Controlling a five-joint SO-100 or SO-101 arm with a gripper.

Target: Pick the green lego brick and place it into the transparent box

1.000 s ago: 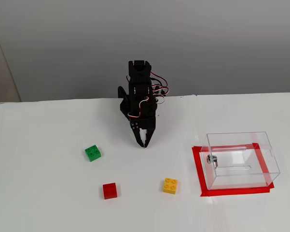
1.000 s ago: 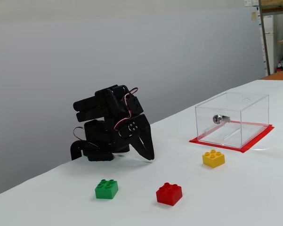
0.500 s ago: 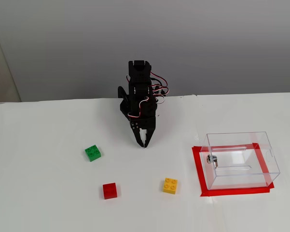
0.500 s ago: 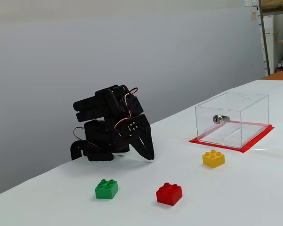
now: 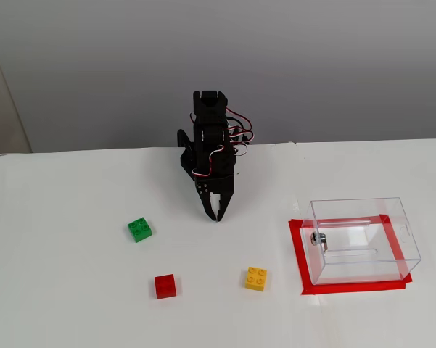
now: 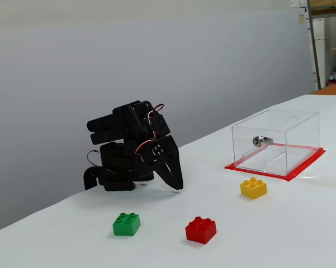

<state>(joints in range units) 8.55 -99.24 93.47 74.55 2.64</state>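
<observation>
The green lego brick [image 5: 139, 229] [image 6: 126, 224] sits on the white table, left of the arm in one fixed view. The transparent box [image 5: 362, 240] [image 6: 276, 141] stands at the right on a frame of red tape, with a small metal part inside. My black gripper [image 5: 216, 215] [image 6: 177, 185] is folded down near the arm's base, tips pointing at the table, fingers together and holding nothing. It is well apart from the green brick and from the box.
A red brick [image 5: 165, 286] [image 6: 200, 229] and a yellow brick [image 5: 256, 278] [image 6: 253, 187] lie toward the front of the table [image 5: 58, 290]. A grey wall stands behind the table's far edge.
</observation>
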